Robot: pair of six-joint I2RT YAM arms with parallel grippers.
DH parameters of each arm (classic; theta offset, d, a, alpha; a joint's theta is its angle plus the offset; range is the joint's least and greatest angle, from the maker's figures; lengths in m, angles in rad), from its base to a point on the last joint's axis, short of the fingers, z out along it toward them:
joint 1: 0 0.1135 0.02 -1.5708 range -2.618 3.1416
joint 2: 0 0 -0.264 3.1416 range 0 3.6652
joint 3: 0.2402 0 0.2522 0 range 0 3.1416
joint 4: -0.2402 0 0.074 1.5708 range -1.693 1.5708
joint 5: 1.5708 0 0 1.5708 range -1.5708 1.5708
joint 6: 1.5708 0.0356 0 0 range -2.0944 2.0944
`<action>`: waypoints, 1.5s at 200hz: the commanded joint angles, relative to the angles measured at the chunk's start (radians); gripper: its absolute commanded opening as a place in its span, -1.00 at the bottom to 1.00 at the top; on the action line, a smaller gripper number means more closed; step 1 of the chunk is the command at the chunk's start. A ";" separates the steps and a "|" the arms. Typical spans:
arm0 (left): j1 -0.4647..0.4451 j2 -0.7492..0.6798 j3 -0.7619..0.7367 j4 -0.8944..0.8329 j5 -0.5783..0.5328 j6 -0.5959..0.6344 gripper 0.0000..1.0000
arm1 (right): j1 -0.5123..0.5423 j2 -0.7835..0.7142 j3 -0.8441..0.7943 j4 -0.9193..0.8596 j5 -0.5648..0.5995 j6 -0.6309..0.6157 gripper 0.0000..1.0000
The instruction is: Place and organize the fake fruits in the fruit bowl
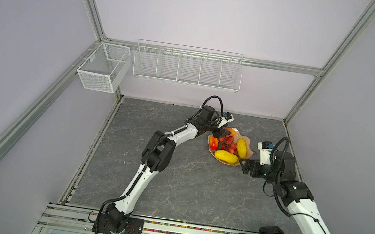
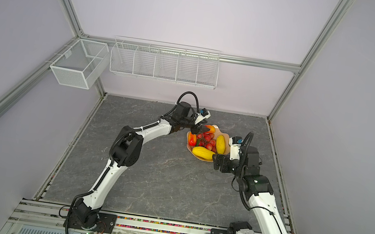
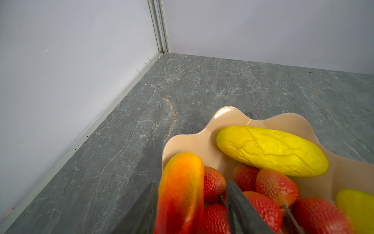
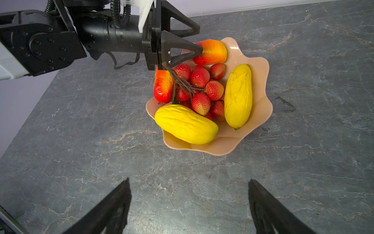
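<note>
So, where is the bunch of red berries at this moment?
In a top view the berry bunch lies in the middle of the peach-pink fruit bowl, right of table centre, ringed by yellow ribbed fruits and mango-like fruits.

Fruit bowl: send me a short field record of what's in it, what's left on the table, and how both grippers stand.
bowl: peach-pink fruit bowl, upright on the grey table
inside: two yellow ribbed fruits, two red-orange mango-like fruits, bunch of red berries in the middle
outside bowl: no fruit seen
left gripper: over the bowl's far-left edge, fingers apart, gripping nothing; berry stem just under them
right gripper: open, empty, near side of the bowl, clear of it
</note>
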 commanded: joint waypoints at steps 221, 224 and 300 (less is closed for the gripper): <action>0.337 -1.092 -1.703 0.820 -1.274 -0.254 0.98 | -0.285 0.445 -0.406 1.176 0.369 -0.072 0.77; 0.337 -1.088 -1.702 0.821 -1.280 -0.256 0.98 | -0.282 0.453 -0.409 1.193 0.365 -0.077 0.77; 0.556 -0.929 -1.750 1.085 -1.048 -0.431 0.97 | -0.228 0.618 -0.393 1.311 0.203 -0.211 0.76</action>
